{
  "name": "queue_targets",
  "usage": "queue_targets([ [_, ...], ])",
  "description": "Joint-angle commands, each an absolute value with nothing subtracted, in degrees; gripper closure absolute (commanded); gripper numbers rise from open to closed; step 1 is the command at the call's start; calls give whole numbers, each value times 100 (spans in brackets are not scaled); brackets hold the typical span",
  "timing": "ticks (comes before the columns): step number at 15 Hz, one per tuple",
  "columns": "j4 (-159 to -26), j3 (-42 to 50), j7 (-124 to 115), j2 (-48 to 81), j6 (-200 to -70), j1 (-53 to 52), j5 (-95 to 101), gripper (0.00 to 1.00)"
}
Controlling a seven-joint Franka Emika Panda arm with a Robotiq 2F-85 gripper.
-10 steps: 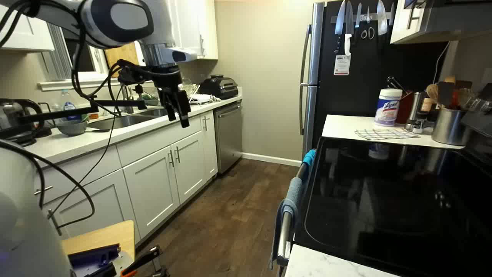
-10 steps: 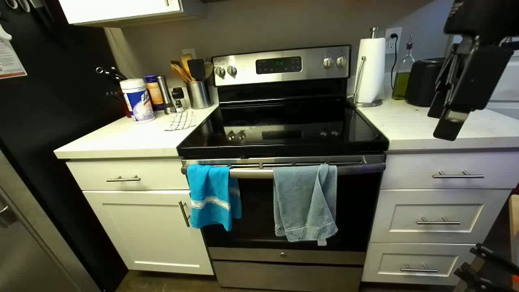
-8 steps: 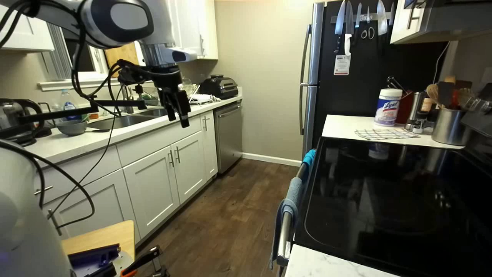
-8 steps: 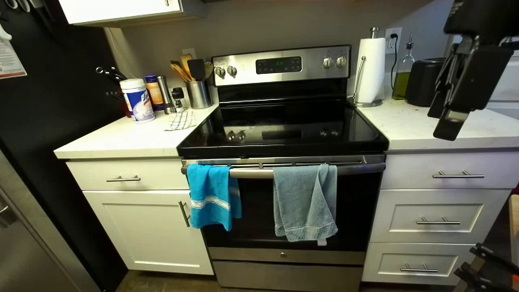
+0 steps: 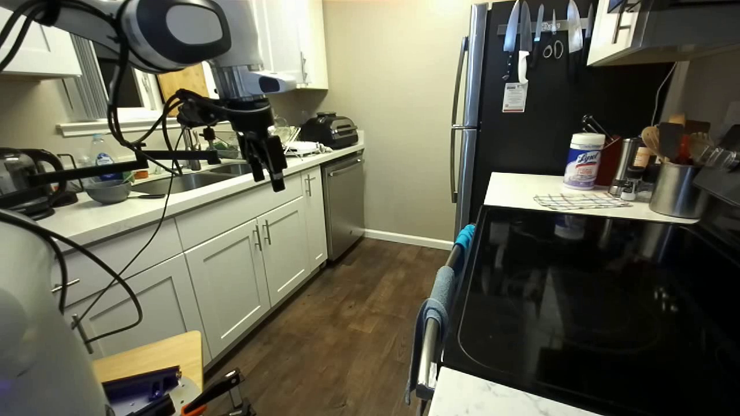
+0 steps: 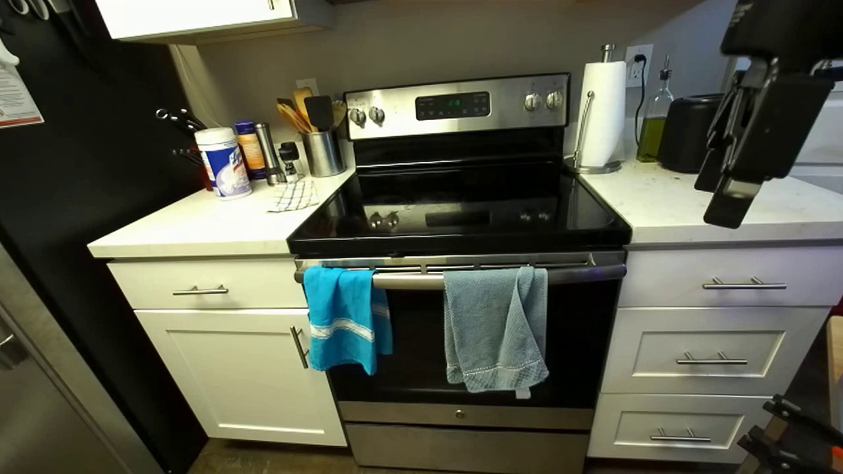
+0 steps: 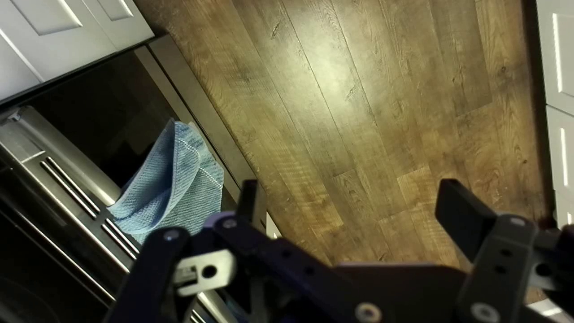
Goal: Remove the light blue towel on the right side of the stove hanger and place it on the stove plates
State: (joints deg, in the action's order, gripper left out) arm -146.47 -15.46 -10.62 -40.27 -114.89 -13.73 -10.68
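Note:
The light blue towel [image 6: 495, 329] hangs folded over the right part of the stove hanger [image 6: 408, 282], a silvery bar. In an exterior view the towel [image 5: 440, 289] hangs at the near end of the bar [image 5: 428, 349]. The towel [image 7: 193, 188] also shows in the wrist view, left of my fingers. The stove plates [image 5: 555, 312] are a glossy black surface behind the bar, also seen in an exterior view [image 6: 461, 197]. My gripper [image 7: 350, 188] is open and empty, pointing down over the floor. It [image 5: 269, 182] is in the air, apart from the towel.
A bright blue towel [image 6: 342, 322] with a white stripe hangs on the bar's left end. A wipes tub [image 6: 224, 164], utensil holder [image 6: 323, 155] and checkered cloth [image 6: 294, 196] are on the left counter. A paper towel roll [image 6: 602, 115] and oil bottle [image 6: 654, 125] stand right.

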Motion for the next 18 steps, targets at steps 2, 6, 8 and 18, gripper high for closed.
queue_targets([
  [2, -14634, -1536, -1071, -4022, -11476, -1384, -1058, 0],
  [6, -14634, -1536, -1071, -4022, -11476, -1384, -1058, 0],
  [8, -14634, -1536, -1071, -4022, -11476, -1384, -1058, 0],
  [18, -14595, -1586, -1167, -3944, -11552, -1388, -1116, 0],
])
